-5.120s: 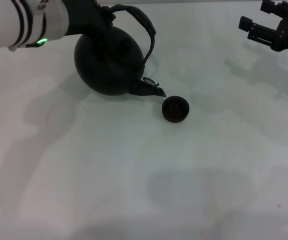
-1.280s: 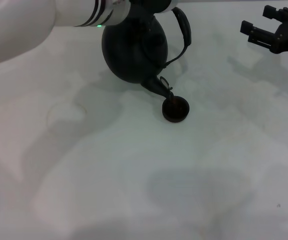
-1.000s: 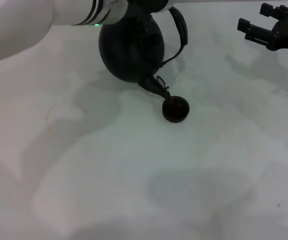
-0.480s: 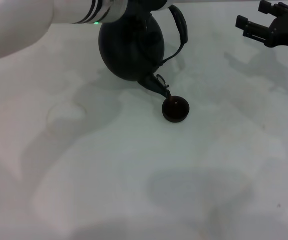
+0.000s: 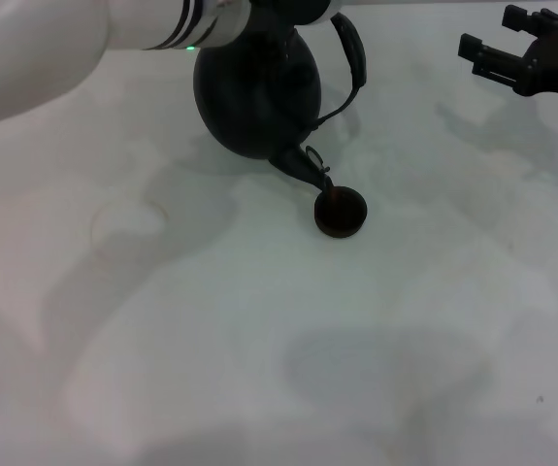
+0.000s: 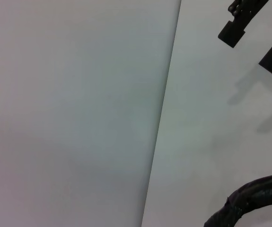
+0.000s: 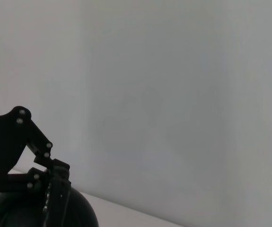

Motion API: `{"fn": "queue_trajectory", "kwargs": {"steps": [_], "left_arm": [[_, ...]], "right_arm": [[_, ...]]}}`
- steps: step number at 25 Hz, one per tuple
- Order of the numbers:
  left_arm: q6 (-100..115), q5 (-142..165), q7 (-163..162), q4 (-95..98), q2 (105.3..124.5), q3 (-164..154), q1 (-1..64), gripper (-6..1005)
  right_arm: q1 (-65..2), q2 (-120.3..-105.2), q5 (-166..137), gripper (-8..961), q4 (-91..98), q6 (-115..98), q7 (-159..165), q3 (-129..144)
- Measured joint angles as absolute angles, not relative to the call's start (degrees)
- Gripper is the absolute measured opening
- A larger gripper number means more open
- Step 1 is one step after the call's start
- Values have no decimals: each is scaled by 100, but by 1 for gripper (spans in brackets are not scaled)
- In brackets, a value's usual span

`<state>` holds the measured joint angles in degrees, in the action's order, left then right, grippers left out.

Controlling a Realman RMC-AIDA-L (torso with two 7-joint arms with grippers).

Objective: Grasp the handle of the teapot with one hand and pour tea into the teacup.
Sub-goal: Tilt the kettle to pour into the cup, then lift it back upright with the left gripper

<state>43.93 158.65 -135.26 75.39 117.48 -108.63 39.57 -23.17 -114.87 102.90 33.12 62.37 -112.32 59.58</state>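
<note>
From the head view we see the round matte black teapot (image 5: 256, 92) held tilted above the pale grey table (image 5: 259, 330), its short spout pointing down toward the small dark round teacup (image 5: 341, 213), tip just over the rim. The black arched handle (image 5: 352, 53) leans to the robot's right. Our left hand (image 5: 283, 12) meets the pot's top; it grips the handle. Our right hand (image 5: 511, 60) hovers released, well apart.

The left wrist view shows a handle arc (image 6: 249, 201), a blank wall, and the far right hand (image 6: 251, 35).

The right wrist view shows the left hand (image 7: 53, 187) clenched on the handle atop the teapot (image 7: 81, 213).
</note>
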Motion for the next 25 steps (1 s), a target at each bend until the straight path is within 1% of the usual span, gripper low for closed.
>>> {"fn": "queue_trajectory", "kwargs": {"steps": [13, 18, 25], "left_arm": [[4355, 15864, -13814, 7713, 11829, -10644, 3791, 104], [4398, 15868, -14270, 8184, 11879, -10364, 3438, 104], [4423, 15882, -14717, 9008, 11903, -10320, 2531, 104]], "right_arm": [[-2292, -11478, 10282, 826, 3255, 6241, -11259, 5949], [-2269, -11478, 10282, 826, 3252, 6242, -11263, 5949], [-2307, -11471, 10283, 826, 3252, 6206, -11228, 5950]]}}
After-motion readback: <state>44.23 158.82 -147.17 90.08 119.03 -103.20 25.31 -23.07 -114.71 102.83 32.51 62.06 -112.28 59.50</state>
